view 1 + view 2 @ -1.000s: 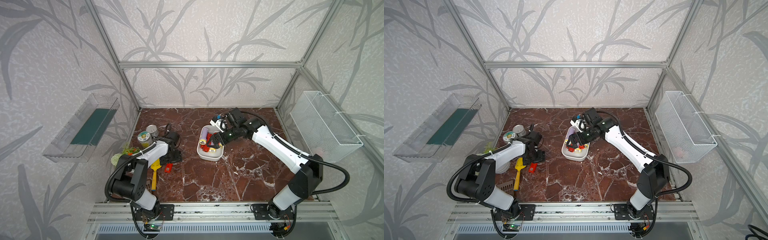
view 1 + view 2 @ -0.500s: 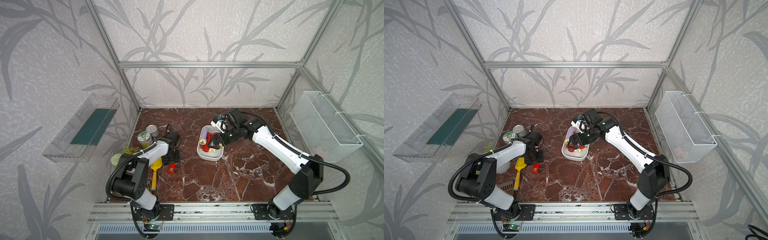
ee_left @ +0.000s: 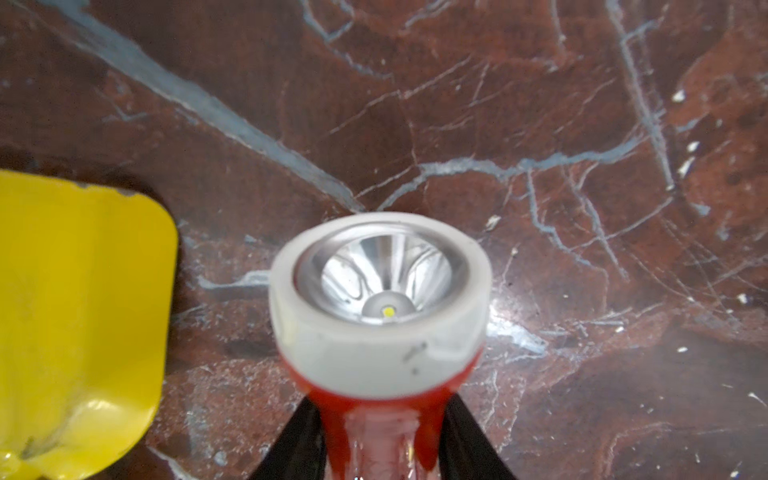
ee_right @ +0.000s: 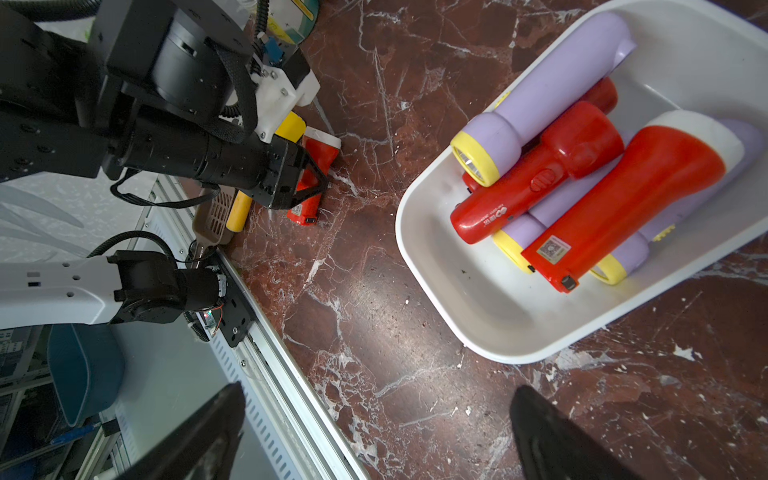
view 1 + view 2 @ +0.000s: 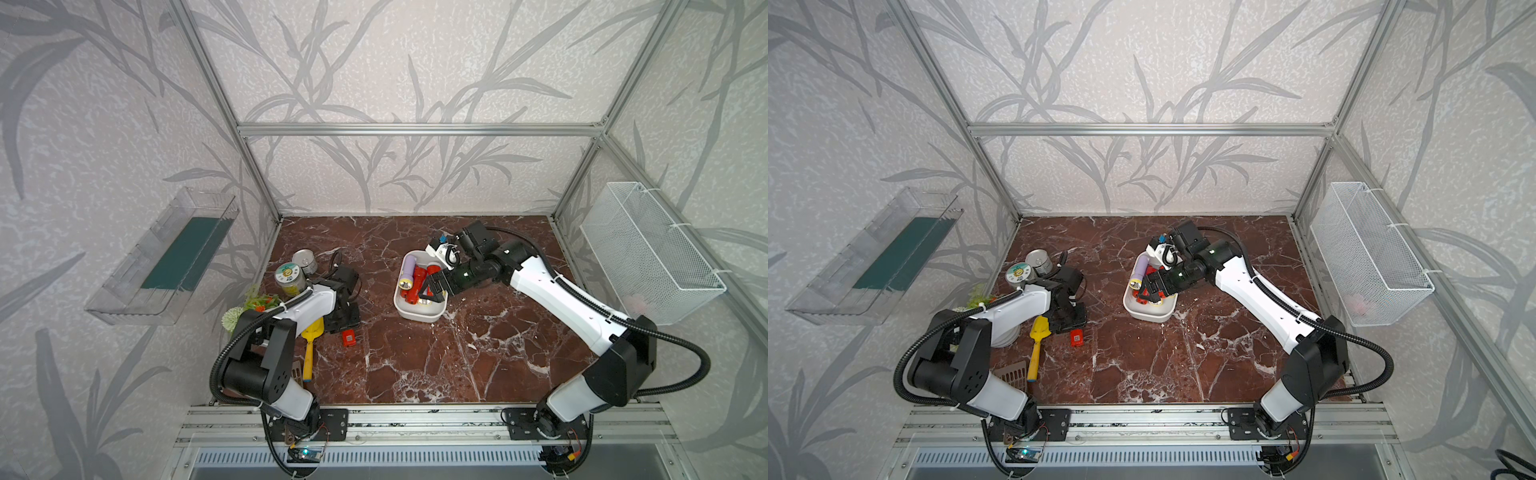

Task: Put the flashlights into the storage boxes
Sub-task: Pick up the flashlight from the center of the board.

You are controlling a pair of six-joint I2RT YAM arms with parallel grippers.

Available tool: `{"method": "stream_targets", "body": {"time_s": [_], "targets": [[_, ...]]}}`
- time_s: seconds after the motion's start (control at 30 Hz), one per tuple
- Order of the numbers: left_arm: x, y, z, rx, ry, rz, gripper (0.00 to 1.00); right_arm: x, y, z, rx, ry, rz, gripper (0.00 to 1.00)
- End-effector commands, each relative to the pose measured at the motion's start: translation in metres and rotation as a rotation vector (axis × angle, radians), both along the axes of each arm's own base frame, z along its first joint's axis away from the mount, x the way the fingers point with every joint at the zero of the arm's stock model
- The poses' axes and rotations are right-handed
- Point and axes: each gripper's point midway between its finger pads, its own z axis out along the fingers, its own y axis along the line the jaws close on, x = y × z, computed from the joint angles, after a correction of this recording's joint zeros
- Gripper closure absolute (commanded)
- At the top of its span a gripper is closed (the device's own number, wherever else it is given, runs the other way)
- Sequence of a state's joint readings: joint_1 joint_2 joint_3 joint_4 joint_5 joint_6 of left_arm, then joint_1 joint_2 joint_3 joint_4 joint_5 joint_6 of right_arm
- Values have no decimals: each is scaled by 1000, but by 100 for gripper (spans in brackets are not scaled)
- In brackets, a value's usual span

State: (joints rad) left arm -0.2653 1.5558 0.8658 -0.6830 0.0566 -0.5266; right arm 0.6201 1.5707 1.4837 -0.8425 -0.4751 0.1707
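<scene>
6 glossy plastic flashlights [image 4: 577, 153], lavender and red, lie piled in the smooth, round-cornered white tub [image 4: 478, 324]. On veined marble [image 3: 540, 104], the left gripper [image 4: 311, 176] pinches a white-headed red flashlight [image 3: 380, 332]. The right gripper [image 4: 376, 390] gapes wide and empty beside the tub.

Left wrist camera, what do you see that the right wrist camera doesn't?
Only the left wrist view looks into the shiny reflector and tiny bulb of the red flashlight. Only the right wrist view shows the white tub piled with flashlights and the left arm. Both show that red flashlight between the left fingers, the yellow spatula, and marble floor.
</scene>
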Motion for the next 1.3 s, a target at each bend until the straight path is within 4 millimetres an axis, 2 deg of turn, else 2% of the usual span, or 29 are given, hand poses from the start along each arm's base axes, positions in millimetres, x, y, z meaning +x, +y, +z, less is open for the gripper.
{"method": "stream_targets", "body": {"time_s": [0.0,0.37,0.43,0.53,0.73,0.93,1.1,1.27], "targets": [[-4,-2,-5,-7,18,5,59,-7,-6,9,3,-17,-12,1],[2,-5,-16,-4,50,-17,60,-12,-16,14,-17,-37,-28,1],[2,-6,-18,-5,58,-20,62,-12,-17,13,-23,-39,-30,1],[8,-8,-12,-8,50,-26,64,-12,-19,14,-25,-43,-30,1],[35,-17,25,-21,-21,-62,64,-9,-25,12,-33,-40,-46,1],[74,-41,71,-82,-110,-122,64,-9,-32,2,-34,-29,-68,1],[103,-64,104,-117,-177,-178,64,-6,-44,-4,-32,-25,-122,1],[120,-96,126,-136,-217,-258,64,-7,-55,-8,-37,-26,-162,1]]}}
